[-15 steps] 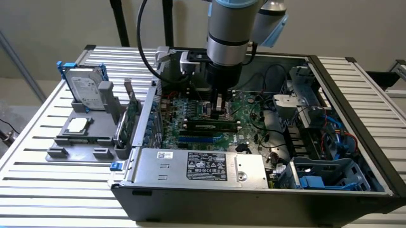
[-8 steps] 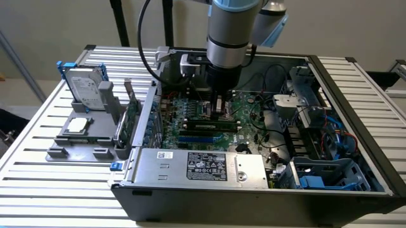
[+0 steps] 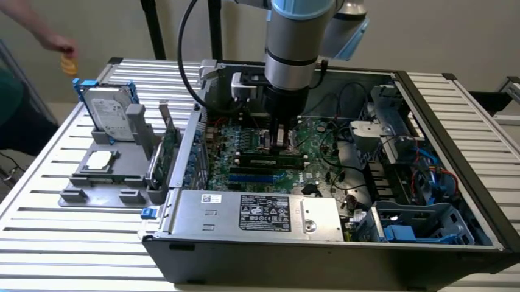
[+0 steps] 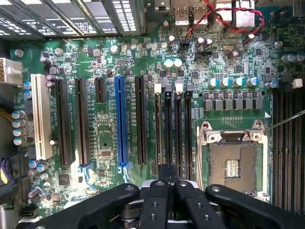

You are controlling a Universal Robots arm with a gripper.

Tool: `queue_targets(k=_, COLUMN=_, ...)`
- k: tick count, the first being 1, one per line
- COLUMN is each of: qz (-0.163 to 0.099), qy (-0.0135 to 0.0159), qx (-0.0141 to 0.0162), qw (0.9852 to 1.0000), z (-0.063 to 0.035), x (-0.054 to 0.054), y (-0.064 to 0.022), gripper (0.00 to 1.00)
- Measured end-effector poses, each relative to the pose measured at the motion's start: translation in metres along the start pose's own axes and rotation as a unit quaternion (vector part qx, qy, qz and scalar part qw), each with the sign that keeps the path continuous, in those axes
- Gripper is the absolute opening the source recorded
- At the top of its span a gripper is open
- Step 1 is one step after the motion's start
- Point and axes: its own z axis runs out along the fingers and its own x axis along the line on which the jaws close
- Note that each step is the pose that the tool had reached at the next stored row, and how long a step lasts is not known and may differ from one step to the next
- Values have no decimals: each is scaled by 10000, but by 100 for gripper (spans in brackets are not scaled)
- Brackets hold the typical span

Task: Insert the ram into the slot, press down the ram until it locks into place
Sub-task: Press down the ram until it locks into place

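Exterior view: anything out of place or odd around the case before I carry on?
A person's hand is at the exterior view's upper left, beyond the table corner, holding something small and yellowish, apart from the arm and the case. Inside the case nothing looks askew or damaged.

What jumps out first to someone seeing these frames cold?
The open computer case on the slatted table, with the robot arm reaching straight down into its middle, over the green motherboard. In the wrist view, the gripper hangs over the memory sockets beside the empty processor socket. At the exterior view's left, a hard drive stands in a grey fixture.
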Motion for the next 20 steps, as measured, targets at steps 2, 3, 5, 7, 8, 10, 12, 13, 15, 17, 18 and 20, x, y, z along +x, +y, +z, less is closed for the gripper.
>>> queue_targets(k=2, qz=-8, qy=4, qx=0, qw=10000, z=17, x=-2, y=-1, gripper=11)
queue_targets(k=3, qz=-11, qy=6, qx=1, qw=10000, z=25, x=-3, y=-2, gripper=11)
queue_targets(k=5, qz=-19, qy=13, qx=1, qw=10000, z=42, x=-5, y=-2, gripper=11)
queue_targets(k=7, qz=-25, qy=23, qx=0, qw=10000, z=56, x=-6, y=-2, gripper=11)
queue_targets(k=8, qz=-28, qy=22, qx=2, qw=10000, z=65, x=-7, y=-3, gripper=11)
queue_targets(k=10, qz=-31, qy=25, qx=1, qw=10000, z=78, x=-7, y=-3, gripper=11)
queue_targets(k=12, qz=-31, qy=26, qx=1, qw=10000, z=77, x=-7, y=-3, gripper=11)
queue_targets(k=13, qz=-32, qy=15, qx=5, qw=10000, z=57, x=-9, y=-4, gripper=11)
queue_targets(k=15, qz=-33, qy=22, qx=1, qw=10000, z=-39, x=-8, y=-5, gripper=11)
queue_targets(k=17, qz=-35, qy=23, qx=0, qw=10000, z=-129, x=-8, y=-9, gripper=11)
queue_targets(k=18, qz=-37, qy=23, qx=-1, qw=10000, z=-164, x=-8, y=-15, gripper=11)
queue_targets(k=20, qz=-43, qy=22, qx=-1, qw=10000, z=-179, x=-8, y=-21, gripper=11)
